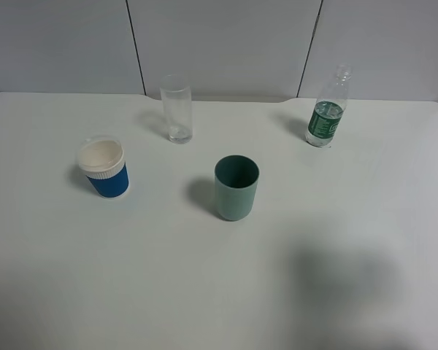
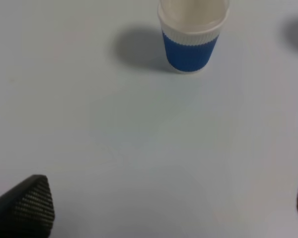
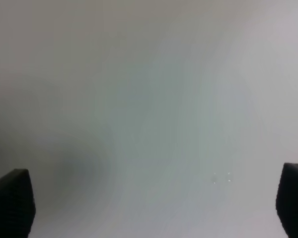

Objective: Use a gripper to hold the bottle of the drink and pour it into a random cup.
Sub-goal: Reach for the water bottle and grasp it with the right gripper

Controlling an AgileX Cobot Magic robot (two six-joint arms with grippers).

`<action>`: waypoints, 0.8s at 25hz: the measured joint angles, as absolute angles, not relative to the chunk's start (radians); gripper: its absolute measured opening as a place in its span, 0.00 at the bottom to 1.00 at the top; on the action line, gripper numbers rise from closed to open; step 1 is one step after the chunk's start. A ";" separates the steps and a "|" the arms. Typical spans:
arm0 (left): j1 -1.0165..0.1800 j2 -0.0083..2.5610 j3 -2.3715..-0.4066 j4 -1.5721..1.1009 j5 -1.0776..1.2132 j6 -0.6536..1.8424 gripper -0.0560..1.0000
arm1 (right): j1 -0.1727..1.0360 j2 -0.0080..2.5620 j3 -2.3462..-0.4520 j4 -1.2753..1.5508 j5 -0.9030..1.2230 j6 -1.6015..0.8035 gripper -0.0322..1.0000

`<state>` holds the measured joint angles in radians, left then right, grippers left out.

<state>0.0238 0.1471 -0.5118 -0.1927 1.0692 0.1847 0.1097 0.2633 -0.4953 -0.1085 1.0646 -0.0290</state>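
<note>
Bottle of the drink (image 1: 326,117) stands upright near the far right corner of the surface (image 1: 204,292). Near the middle sits the teal cup (image 1: 236,187), well apart from it. The left end effector (image 2: 168,203) hangs released over bare surface near the blue paper cup (image 2: 191,42). The right end effector (image 3: 152,201) is likewise spread wide, grasping nothing.

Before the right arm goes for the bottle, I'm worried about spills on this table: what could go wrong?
The bottle is uncapped, tall and narrow, so an off-centre close by the open right gripper might tip it and spill. The cup looks light; bumping its rim with the bottle while pouring could knock it over.
</note>
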 joint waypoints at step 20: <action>0.024 0.147 -0.512 -0.193 1.069 0.185 0.99 | 0.110 0.263 -0.580 -0.054 0.861 -0.018 0.96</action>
<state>0.0238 0.1471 -0.5118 -0.1927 1.0692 0.1847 0.1097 0.2633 -0.5799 -0.0543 0.8609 -0.0181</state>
